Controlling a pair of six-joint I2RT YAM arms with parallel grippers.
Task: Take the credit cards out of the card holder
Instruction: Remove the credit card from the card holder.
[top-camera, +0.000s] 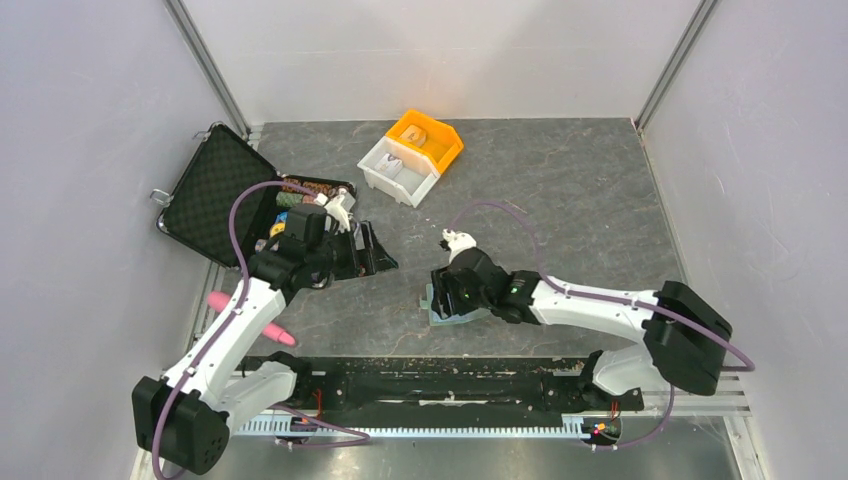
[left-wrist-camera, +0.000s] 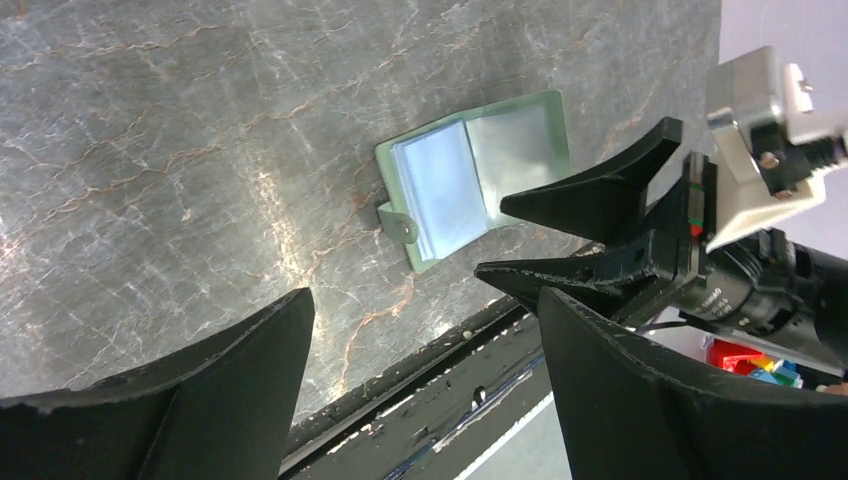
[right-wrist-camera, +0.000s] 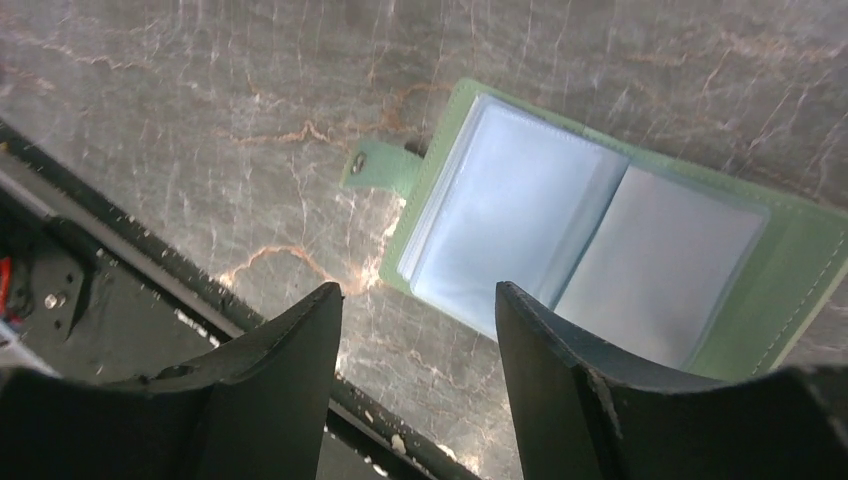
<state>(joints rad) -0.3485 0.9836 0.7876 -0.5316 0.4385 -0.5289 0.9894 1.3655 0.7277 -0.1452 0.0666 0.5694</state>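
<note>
The card holder (right-wrist-camera: 790, 290) is a pale green bifold lying open and flat on the dark stone table, with its tab (right-wrist-camera: 380, 165) sticking out sideways. Its clear pockets (right-wrist-camera: 520, 225) look pale blue-grey, and I cannot make out separate credit cards in them. My right gripper (right-wrist-camera: 420, 290) hangs open just over the holder's near edge, one fingertip (right-wrist-camera: 515, 300) at the left panel, nothing between the fingers. From above, the right gripper (top-camera: 447, 300) covers most of the card holder (top-camera: 462, 318). My left gripper (left-wrist-camera: 425, 297) is open and empty, well left of the card holder (left-wrist-camera: 470, 180), by the black case.
An open black foam-lined case (top-camera: 212, 188) with colourful contents lies at the left, close to the left gripper (top-camera: 376, 256). An orange bin (top-camera: 428, 135) and a white bin (top-camera: 398, 170) stand at the back. A pink stick-like object (top-camera: 270, 330) lies by the left arm. The table's front rail (top-camera: 440, 375) runs just in front of the holder.
</note>
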